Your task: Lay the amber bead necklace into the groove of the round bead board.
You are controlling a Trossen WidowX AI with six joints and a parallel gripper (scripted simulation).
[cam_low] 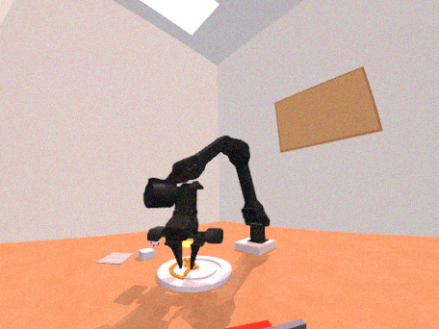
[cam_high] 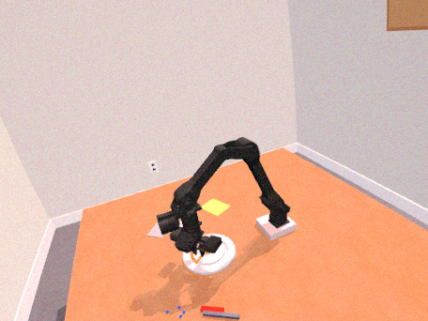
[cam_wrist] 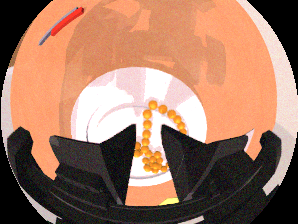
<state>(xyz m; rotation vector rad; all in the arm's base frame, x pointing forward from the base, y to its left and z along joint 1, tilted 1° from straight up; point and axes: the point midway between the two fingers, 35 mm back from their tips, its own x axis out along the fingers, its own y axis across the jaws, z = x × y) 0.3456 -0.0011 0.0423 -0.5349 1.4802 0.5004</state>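
Observation:
The round white bead board (cam_high: 229,257) (cam_low: 222,278) (cam_wrist: 97,97) lies flat on the table, its ring groove showing faintly. The amber bead necklace (cam_high: 196,261) (cam_low: 172,272) (cam_wrist: 163,109) lies on the board as a narrow loop with a bunched clump of beads at one end. One strand crosses the inside of the ring; whether the curved strand sits in the groove I cannot tell. My gripper (cam_high: 200,253) (cam_low: 187,267) (cam_wrist: 149,125) points down low over the board, partly open and empty, its fingertips on either side of the crossing strand. The right finger hides some beads in the wrist view.
A yellow square (cam_high: 216,206) (cam_low: 187,244) lies behind the board. A white block (cam_low: 146,254) and a pale sheet (cam_low: 116,258) are to its left. A red bar (cam_high: 212,309) (cam_wrist: 67,21), a grey bar (cam_high: 222,315) and small blue dots lie towards the front.

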